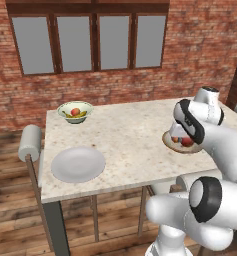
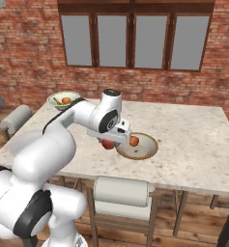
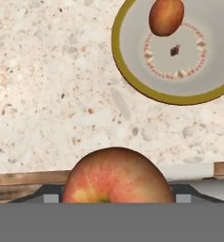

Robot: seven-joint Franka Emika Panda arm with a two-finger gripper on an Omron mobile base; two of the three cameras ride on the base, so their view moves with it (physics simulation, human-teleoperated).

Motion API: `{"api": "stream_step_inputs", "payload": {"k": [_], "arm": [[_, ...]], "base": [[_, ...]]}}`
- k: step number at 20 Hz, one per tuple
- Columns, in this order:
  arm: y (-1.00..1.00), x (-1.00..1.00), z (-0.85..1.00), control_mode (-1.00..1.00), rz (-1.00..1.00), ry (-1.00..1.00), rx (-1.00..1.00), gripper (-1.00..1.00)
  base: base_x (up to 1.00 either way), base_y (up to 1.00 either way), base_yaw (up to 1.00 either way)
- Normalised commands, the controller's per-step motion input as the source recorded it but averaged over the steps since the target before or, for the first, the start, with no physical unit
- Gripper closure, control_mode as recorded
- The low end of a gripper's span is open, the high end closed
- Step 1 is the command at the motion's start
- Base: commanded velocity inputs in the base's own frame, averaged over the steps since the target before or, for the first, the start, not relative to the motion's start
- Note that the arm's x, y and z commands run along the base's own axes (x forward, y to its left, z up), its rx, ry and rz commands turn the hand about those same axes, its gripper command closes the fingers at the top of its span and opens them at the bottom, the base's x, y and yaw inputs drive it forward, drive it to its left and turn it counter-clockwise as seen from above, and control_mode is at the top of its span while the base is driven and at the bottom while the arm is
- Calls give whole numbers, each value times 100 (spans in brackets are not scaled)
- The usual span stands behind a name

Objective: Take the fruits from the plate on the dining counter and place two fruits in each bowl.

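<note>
1. While the gripper (image 2: 109,143) clamps a red apple (image 3: 117,176), it hangs beside the brown bowl (image 2: 147,150).
2. That bowl holds another apple (image 2: 134,141).
3. The plate (image 1: 78,164) lies bare on the counter (image 1: 130,135).

In the hand view we lose the lower part of the held apple (image 3: 117,176) at the bottom, and the jaws beside it barely show, so their contact stays unclear. The tan-brown bowl (image 3: 132,78) is cut off at the top and right edges. From the left base view the arm hides much of that bowl (image 1: 166,141). The fruits (image 1: 75,113) in the far green-white bowl (image 1: 75,106) look like a red apple and yellow bananas.
</note>
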Motion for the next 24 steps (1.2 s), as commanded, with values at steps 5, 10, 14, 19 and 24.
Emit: {"api": "stream_step_inputs", "payload": {"k": [5, 10, 14, 19, 24], "arm": [[-87, 8, 2, -100, -5, 9, -3, 100], [-62, 37, 0, -100, -4, 13, -2, 100], [-22, 51, -16, -100, 0, 3, 3, 100], [0, 40, -58, -100, 0, 0, 0, 100], [-1, 35, -72, -100, 0, 0, 0, 100]], "base": [[0, 0, 0], [0, 0, 0], [0, 0, 0], [0, 0, 0], [0, 0, 0]]}}
